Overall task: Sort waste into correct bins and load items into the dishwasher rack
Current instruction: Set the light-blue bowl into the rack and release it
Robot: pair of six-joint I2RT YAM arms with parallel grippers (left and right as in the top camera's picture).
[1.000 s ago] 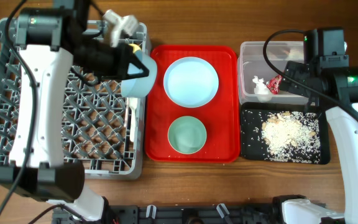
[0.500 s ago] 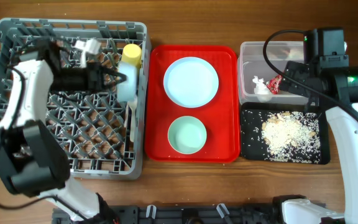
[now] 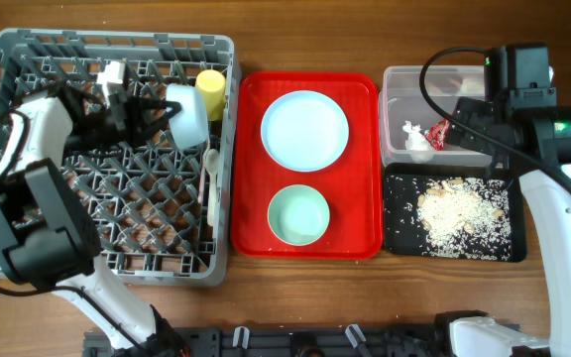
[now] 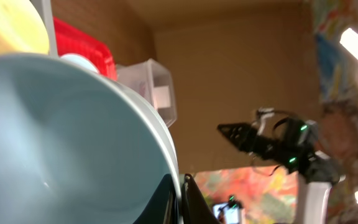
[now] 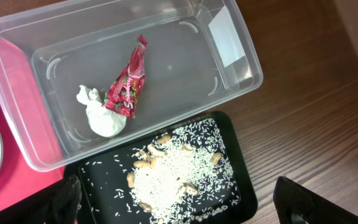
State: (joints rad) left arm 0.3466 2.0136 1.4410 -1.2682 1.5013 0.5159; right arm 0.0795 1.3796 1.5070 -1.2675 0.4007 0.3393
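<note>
Over the rack [image 3: 147,230], the left hand [image 3: 163,111] pinches the blue bowl [image 3: 188,117] by its rim.

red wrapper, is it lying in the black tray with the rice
No, the red wrapper lies in the clear tub, right beside the white tissue.

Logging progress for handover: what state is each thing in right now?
Light blue bowl: tipped sideways, held at dishwasher rack.
Left gripper: jaws shut on its rim.
Right gripper: open, empty.
Plate: empty, on red tray.
Green bowl: upright, empty.
Clear tub: holds wrapper, tissue.
Black tray: holds rice scraps.
</note>
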